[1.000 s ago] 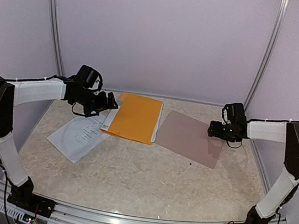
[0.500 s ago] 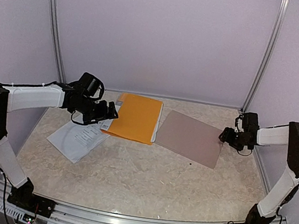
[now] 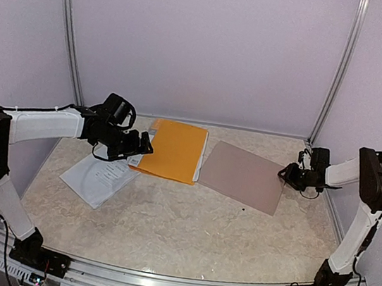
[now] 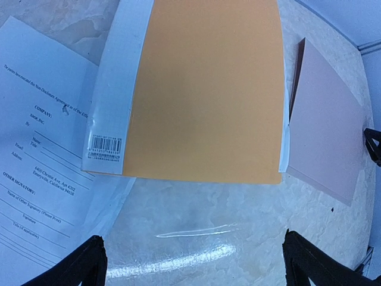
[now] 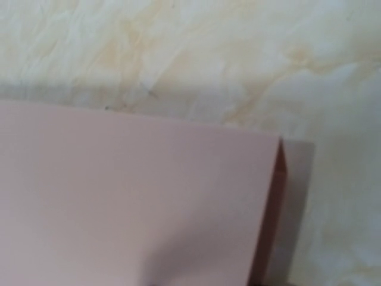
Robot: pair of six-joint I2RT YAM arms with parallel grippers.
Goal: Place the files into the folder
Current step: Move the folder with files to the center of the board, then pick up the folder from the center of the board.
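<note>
The files (image 3: 96, 176) are white printed sheets lying flat at the left of the table (image 3: 186, 231), skewed to its edges, with one corner pointing toward the left edge. In the left wrist view their lines of black text and headings are clear (image 4: 41, 155). Their far right corner is tucked under the near left corner of the orange cover (image 3: 173, 150).

The orange cover lies flat at the back of the table, a little left of centre. A white strip with a barcode (image 4: 106, 145) runs down its left side and rests over the files. A narrow white edge also shows along its right side.

Just beside that right side lies the taupe cover (image 3: 243, 176), turned at an angle. It reaches toward the table's right edge.

The left gripper (image 3: 138, 147) hangs over the spot where the files and the orange cover overlap. Its jaws are spread wide, with one black fingertip (image 4: 89, 262) at each lower corner of its wrist view, and nothing is between them.

The right gripper (image 3: 289, 174) is low at the taupe cover's right corner. Its wrist view shows that corner (image 5: 178, 202) close up, with a darker edge down its side, but no fingers. I cannot tell whether the jaws are apart or closed, or whether they touch the cover.
</note>
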